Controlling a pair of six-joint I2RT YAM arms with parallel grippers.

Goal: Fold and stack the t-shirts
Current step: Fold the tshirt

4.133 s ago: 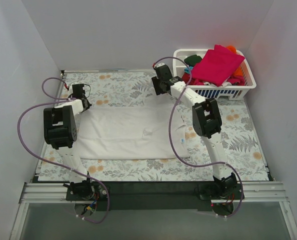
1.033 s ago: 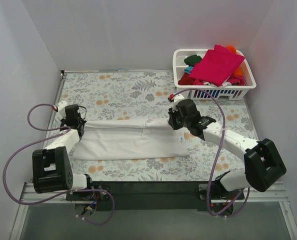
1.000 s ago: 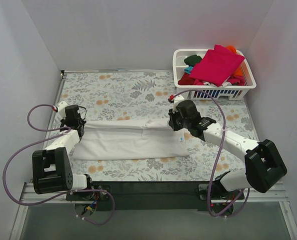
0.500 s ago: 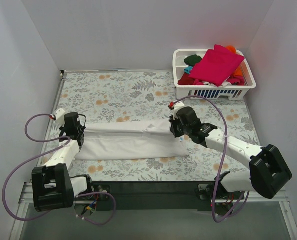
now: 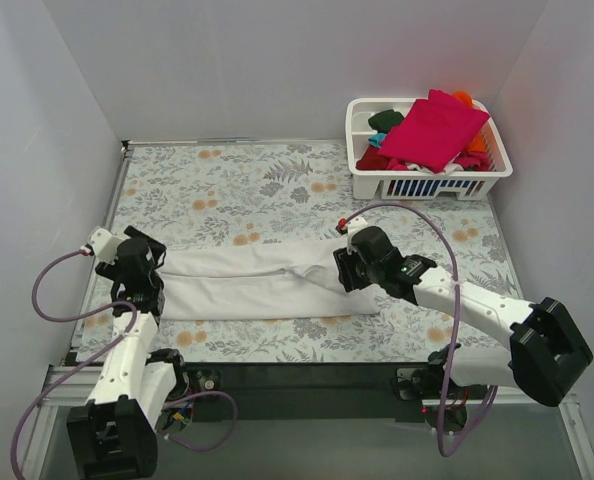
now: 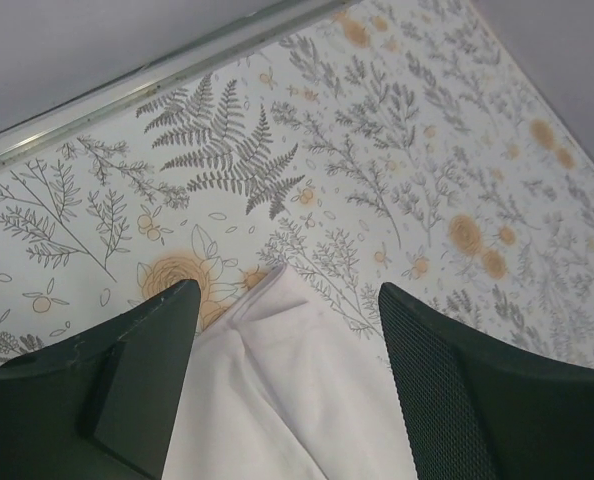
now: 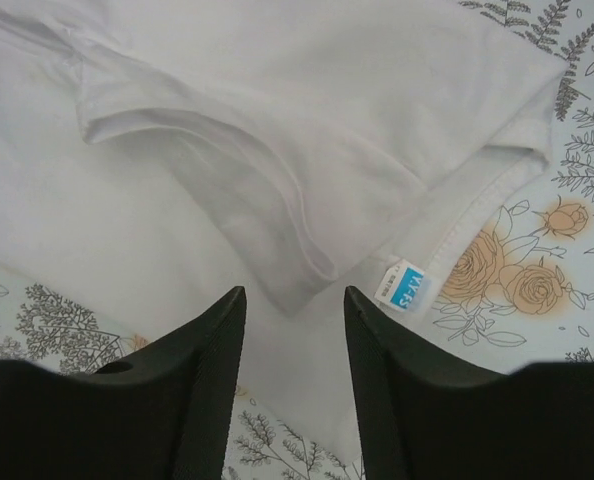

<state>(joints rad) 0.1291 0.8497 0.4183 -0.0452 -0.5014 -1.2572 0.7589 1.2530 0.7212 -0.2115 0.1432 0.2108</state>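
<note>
Tabletop (image 5: 277, 170) carries a pale floral-and-fern print from edge to edge, lying flat with no wrinkles visible. Plain light-grey walls (image 5: 277, 60) close off the left, far and right sides. A metal rail (image 5: 227, 141) runs along the far edge. At the near edge, a dark strip (image 5: 297, 380) has both arm bases bolted on it.

White t-shirt (image 5: 247, 285) is folded into a long narrow band, lying left-to-right across the near half of the tabletop. A blue size tag (image 7: 405, 288) sticks out at its right-end hem.

Left fingers (image 5: 145, 265) sit at the band's left end, spread with nothing between them. The shirt corner lies flat on the print under the gap.

Right fingers (image 5: 345, 270) are at the right end over a folded hem. They are also apart and released, with the fabric loose underneath.

White slatted basket (image 5: 427, 187) stands in the far right corner, heaped. Magenta shirt (image 5: 432, 130) is on top. Dark green shirt (image 5: 385, 120), teal shirt (image 5: 376, 140), red shirt (image 5: 375, 158) and orange shirt (image 5: 464, 98) poke out around it.
</note>
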